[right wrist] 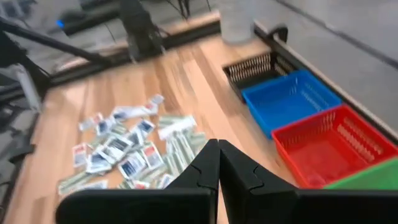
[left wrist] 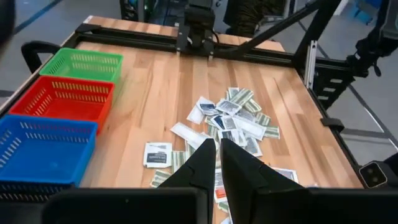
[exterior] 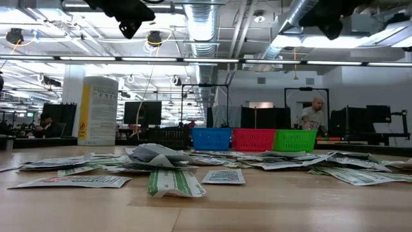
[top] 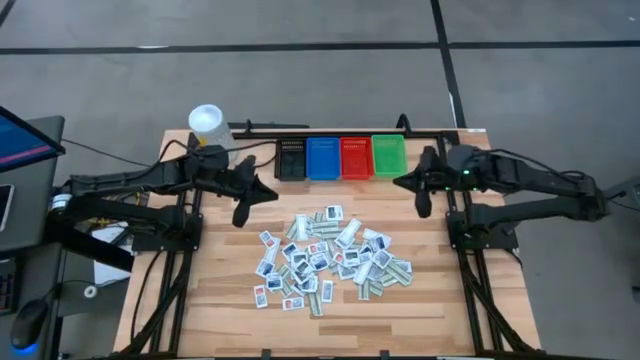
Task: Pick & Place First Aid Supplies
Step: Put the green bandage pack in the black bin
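- Low view: packets (exterior: 174, 182) lie loose along the near counter (exterior: 257, 206), a green-striped one closest; the blue bin (exterior: 211, 138), red bin (exterior: 253, 139) and green bin (exterior: 295, 140) stand behind.
- High view: the whole pile (top: 325, 257) sits mid-counter, well apart from the bins, which look empty. Left gripper (top: 262, 193) and right gripper (top: 403, 183) hover on either side.
- Left wrist view: fingers (left wrist: 202, 168) nearly closed, holding nothing.
- Right wrist view: fingers (right wrist: 205, 169) fully closed, holding nothing.
- Judgement: sorting has not begun; every packet remains to be placed.
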